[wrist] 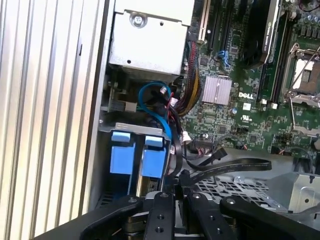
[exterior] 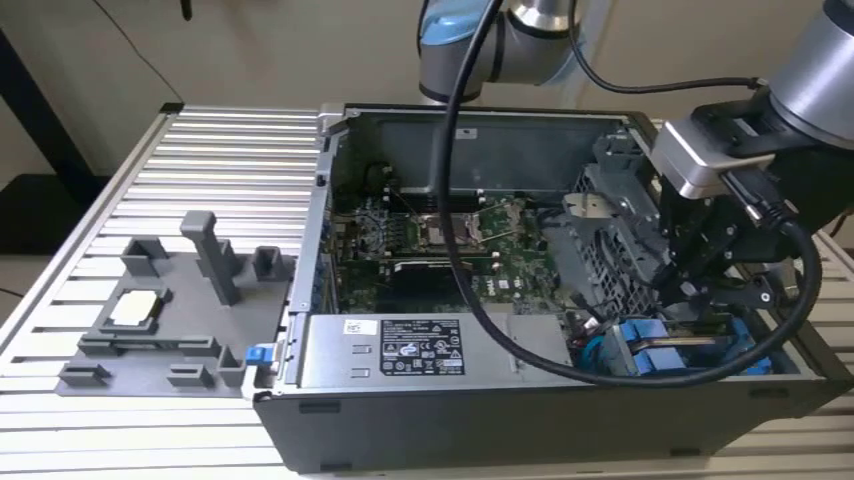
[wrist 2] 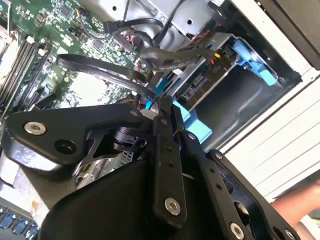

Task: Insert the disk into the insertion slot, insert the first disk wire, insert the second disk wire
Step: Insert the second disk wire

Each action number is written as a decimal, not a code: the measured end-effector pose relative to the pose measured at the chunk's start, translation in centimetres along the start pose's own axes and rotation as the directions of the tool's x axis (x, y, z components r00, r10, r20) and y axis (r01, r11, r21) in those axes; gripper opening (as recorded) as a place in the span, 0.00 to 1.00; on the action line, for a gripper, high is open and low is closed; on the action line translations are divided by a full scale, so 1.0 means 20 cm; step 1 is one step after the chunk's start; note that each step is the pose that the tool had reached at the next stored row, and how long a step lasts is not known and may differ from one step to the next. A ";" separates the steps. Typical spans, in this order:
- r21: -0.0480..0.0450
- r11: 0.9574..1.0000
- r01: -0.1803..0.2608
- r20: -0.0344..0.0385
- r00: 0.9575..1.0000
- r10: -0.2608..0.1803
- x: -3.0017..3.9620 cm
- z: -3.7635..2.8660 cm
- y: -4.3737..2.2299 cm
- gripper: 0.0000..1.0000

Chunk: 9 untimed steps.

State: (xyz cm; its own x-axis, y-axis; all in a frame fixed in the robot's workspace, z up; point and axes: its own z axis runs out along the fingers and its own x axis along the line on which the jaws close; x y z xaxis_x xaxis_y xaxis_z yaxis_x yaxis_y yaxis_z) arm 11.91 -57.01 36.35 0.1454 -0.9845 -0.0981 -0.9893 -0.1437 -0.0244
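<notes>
I saw blue-framed disk (wrist: 150, 157) seated in perforated grey insertion slot (exterior: 625, 240), end effector (wrist 2: 159, 107) pinched on black wire (wrist 2: 100, 67), ribbed worktop (exterior: 200, 160) at nine o'clock.

Blue carrier frame (wrist: 122, 159), green motherboard (exterior: 427, 235), grey ribbed table (exterior: 227, 160), black tool (wrist: 175, 192)

You're looking at a ribbed aluminium table (exterior: 200, 150) against a plain beige wall (exterior: 267, 45), with a dark stand (exterior: 40, 120) on the exterior view's left under even indoor light
</notes>
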 end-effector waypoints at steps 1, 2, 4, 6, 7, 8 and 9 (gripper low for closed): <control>0.000 1.000 -0.001 0.001 1.000 0.001 0.010 0.000 0.001 0.16; 0.001 1.000 -0.002 0.001 1.000 0.002 0.017 0.001 0.002 0.16; 0.002 1.000 -0.009 0.004 1.000 0.009 0.023 0.012 -0.001 0.16; 0.003 1.000 -0.017 0.009 1.000 0.017 0.027 0.025 -0.007 0.16; 0.004 1.000 -0.021 0.012 1.000 0.021 0.028 0.032 -0.011 0.16; 0.004 1.000 -0.023 0.014 1.000 0.023 0.030 0.036 -0.017 0.16; 0.005 1.000 -0.025 0.015 1.000 0.025 0.032 0.038 -0.026 0.16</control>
State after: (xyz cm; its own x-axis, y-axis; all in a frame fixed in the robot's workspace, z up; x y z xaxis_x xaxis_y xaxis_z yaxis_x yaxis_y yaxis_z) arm 12.51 -57.48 35.53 0.1210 -0.9862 -0.1132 -0.9926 -0.1188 -0.0266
